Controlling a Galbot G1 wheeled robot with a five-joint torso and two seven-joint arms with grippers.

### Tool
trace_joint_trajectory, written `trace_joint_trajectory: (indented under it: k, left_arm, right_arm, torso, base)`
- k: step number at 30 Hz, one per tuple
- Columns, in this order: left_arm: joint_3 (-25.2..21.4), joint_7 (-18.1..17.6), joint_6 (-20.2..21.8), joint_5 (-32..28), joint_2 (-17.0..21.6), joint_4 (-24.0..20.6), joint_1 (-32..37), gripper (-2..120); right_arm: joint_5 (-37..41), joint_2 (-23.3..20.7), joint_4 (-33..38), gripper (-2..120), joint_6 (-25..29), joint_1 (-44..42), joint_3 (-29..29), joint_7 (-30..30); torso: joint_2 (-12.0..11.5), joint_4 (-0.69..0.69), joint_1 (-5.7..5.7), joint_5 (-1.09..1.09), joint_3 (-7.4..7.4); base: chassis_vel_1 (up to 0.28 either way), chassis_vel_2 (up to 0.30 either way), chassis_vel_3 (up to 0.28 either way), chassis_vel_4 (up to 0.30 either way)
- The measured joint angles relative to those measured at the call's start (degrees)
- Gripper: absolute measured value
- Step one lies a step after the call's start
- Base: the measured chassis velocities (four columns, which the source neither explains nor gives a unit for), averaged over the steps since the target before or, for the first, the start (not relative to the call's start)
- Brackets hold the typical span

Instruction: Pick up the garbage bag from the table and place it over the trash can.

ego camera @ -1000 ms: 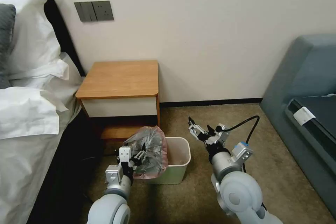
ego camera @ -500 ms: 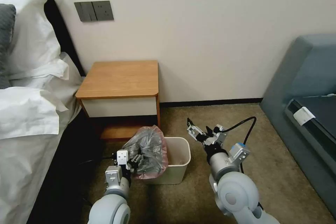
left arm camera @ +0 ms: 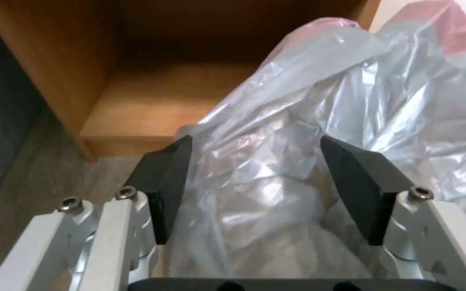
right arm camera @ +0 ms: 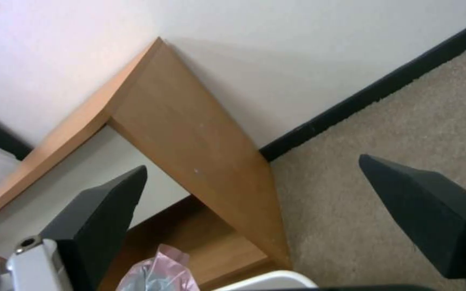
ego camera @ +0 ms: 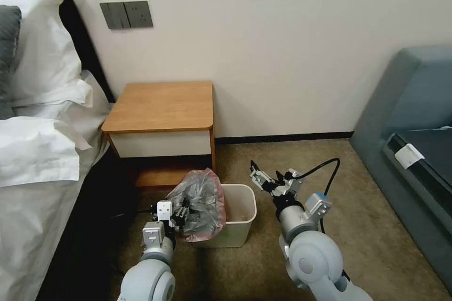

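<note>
The left claw [left arm camera: 255,178] stood partly open around the garbage bag [left arm camera: 319,121] draped on the trash can [ego camera: 242,216]; the right claw [ego camera: 268,179] gaped empty.

The head view looks down from above at the nightstand [ego camera: 162,106] and trash can [ego camera: 240,216], while both wrist views face that nightstand close, low down.

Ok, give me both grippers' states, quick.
Left gripper: partly open, fingers either side of the garbage bag, not clamping it.
Right gripper: open, holding nothing.
</note>
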Motion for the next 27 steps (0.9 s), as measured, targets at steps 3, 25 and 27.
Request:
trace_joint_trajectory:
  k: [3, 25, 27]
  left_arm:
    - [0.48, -0.03, 0.37, -0.79, 0.04, 0.67, -1.07, 65]
    - [0.82, -1.62, 1.73, -2.62, 0.35, 1.16, -2.57, 61]
    - [0.65, -1.67, 1.73, -2.63, 0.31, 1.04, -2.41, 61]
  right_arm:
    - [-0.13, 0.10, -0.09, 100, 0.11, -0.12, -0.01, -0.01]
    - [-1.05, 1.19, -1.51, 100, 0.54, -0.31, -0.23, -0.28]
    - [-1.06, 1.21, -1.67, 100, 0.56, -0.26, -0.25, -0.31]
  torso:
    - [0.00, 0.00, 0.00, 0.00, 0.00]
    - [0.00, 0.00, 0.00, 0.00, 0.00]
    - [0.00, 0.00, 0.00, 0.00, 0.00]
  base:
    - [0.000, 0.000, 0.000, 0.000]
    - [0.000, 0.000, 0.000, 0.000]
    - [0.000, 0.000, 0.000, 0.000]
